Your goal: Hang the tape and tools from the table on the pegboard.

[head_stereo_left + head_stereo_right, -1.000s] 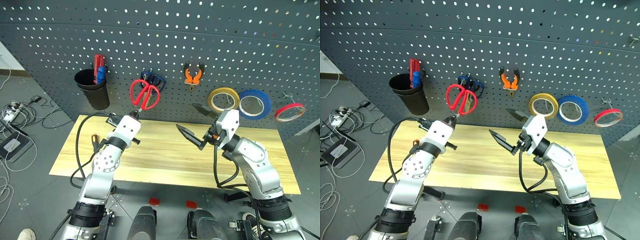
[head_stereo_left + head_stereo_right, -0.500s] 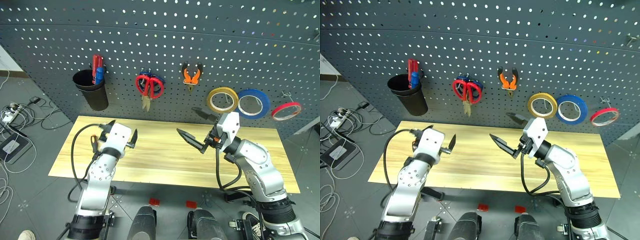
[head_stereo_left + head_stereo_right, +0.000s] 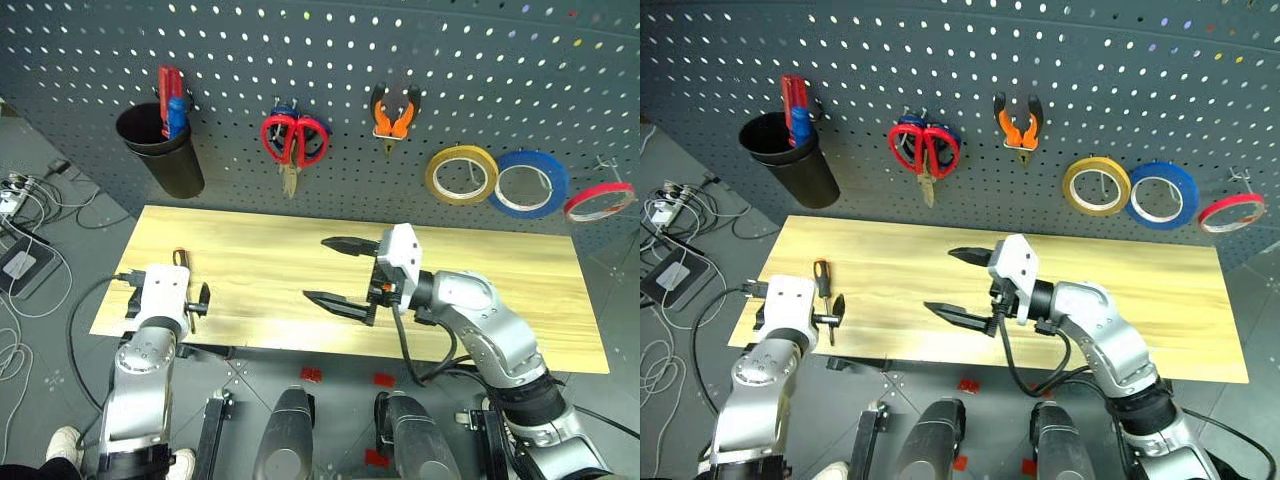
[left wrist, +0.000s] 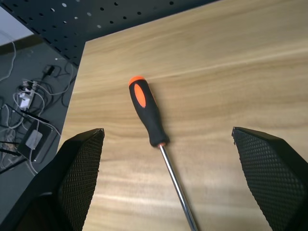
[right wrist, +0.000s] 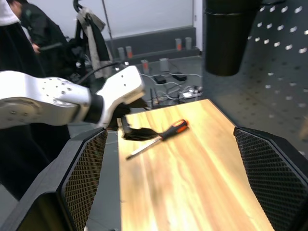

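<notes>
Red-handled scissors now hang upper centre on dark grey pegboard; I've dropped left gripper, fingers apart, beside orange-black screwdriver, lower left on wood table. Screwdriver's next, I reckon.

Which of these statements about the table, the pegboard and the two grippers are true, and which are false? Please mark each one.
1. The red-handled scissors hang on the pegboard. True.
2. The screwdriver with the orange-and-black handle hangs on the pegboard. False: it lies flat on the table, near the table's left end.
3. The left gripper is open, with the screwdriver lying between its fingers in the wrist view. True.
4. The right gripper is shut on the pliers. False: it is open and holds nothing; the pliers hang on the pegboard.
5. The red tape lies on the table. False: it hangs on the pegboard, to the right of the blue roll.
</notes>
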### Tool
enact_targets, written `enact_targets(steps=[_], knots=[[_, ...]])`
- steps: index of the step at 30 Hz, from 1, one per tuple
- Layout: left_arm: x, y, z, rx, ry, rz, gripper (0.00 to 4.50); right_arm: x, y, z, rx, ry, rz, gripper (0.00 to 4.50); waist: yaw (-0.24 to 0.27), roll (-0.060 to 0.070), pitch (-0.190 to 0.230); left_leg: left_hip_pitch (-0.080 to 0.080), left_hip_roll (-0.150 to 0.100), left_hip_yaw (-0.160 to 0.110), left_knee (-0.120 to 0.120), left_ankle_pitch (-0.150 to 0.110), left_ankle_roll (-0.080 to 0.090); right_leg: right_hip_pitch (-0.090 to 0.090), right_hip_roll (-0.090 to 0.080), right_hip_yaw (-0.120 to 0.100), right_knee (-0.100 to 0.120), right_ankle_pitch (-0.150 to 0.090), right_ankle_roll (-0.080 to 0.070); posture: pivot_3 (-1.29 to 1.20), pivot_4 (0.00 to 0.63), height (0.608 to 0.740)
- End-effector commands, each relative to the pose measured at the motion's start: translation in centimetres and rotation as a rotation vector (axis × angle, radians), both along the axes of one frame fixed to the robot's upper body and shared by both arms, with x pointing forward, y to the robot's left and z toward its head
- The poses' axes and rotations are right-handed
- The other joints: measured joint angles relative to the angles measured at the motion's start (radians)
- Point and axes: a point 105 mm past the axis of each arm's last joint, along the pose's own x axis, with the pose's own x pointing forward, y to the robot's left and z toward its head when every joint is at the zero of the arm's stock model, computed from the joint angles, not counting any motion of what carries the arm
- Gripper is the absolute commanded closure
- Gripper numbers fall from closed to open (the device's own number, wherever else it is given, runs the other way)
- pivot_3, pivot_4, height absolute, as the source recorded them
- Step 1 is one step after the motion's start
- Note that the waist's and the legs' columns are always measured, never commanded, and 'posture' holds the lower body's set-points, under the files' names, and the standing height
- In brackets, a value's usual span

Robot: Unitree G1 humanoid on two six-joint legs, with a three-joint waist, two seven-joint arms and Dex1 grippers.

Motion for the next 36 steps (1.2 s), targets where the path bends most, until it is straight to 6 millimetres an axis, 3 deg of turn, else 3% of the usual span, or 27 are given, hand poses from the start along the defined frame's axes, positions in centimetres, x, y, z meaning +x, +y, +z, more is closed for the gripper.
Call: enact_targets(steps=[1, 11, 19, 25, 29, 32, 36], knots=[[0.9, 1.2, 1.0, -0.061, -0.022, 0.023, 0.01, -1.0, 0.9, 1.3, 0.018, -0.022, 0.042, 0.00, 0.000, 0.000, 0.021, 0.000, 0.000, 0.000, 0.000, 0.000, 0.000, -0.001, 0.000, 0.000, 0.001, 0.000, 0.000, 0.22, 0.474, 0.740], [3.5, 3.9, 1.8, -0.282, -0.027, 0.097, 0.01, -1.4, 1.9, 1.7, -0.035, -0.043, 0.064, 0.00, -0.013, -0.004, 0.084, -0.004, 0.002, 0.002, 0.000, 0.001, -0.001, -0.010, 0.001, 0.002, 0.008, 0.000, 0.000, 0.18, 0.532, 0.740], [4.6, 5.7, 2.9, -0.333, -0.054, 0.134, 0.01, -1.3, 1.8, 1.9, -0.032, -0.021, 0.048, 0.00, -0.025, -0.004, 0.114, -0.005, 0.002, 0.002, 0.000, 0.003, -0.005, -0.013, 0.001, 0.001, 0.009, 0.000, 0.000, 0.16, 0.562, 0.740], [4.8, 5.9, 1.6, -0.365, -0.008, 0.142, 0.01, -1.0, 1.6, 1.8, -0.041, -0.012, 0.030, 0.00, -0.028, -0.004, 0.126, -0.008, 0.002, 0.002, 0.000, 0.003, -0.006, -0.015, 0.001, 0.001, 0.009, 0.000, 0.000, 0.15, 0.572, 0.740], [4.7, 5.6, -0.1, -0.411, 0.050, 0.150, 0.01, -0.8, 1.4, 1.4, -0.051, -0.003, 0.019, 0.00, -0.028, -0.004, 0.128, -0.017, 0.001, 0.002, 0.000, 0.008, -0.013, -0.028, 0.001, 0.002, 0.015, 0.000, 0.000, 0.16, 0.572, 0.740], [4.7, 5.7, -0.4, -0.446, 0.053, 0.178, 0.60, -0.9, 1.3, 1.3, -0.054, 0.002, 0.018, 0.00, -0.028, -0.004, 0.128, -0.017, 0.002, 0.002, 0.000, 0.008, -0.015, -0.029, 0.001, 0.002, 0.015, 0.000, 0.000, 0.15, 0.580, 0.740], [4.7, 6.1, -0.3, -0.460, 0.042, 0.199, 1.85, -0.8, 1.4, 1.2, -0.055, 0.005, 0.016, 0.00, -0.031, -0.004, 0.129, -0.017, 0.002, 0.002, 0.000, 0.008, -0.014, -0.029, 0.001, 0.002, 0.015, 0.000, 0.000, 0.15, 0.579, 0.740]])
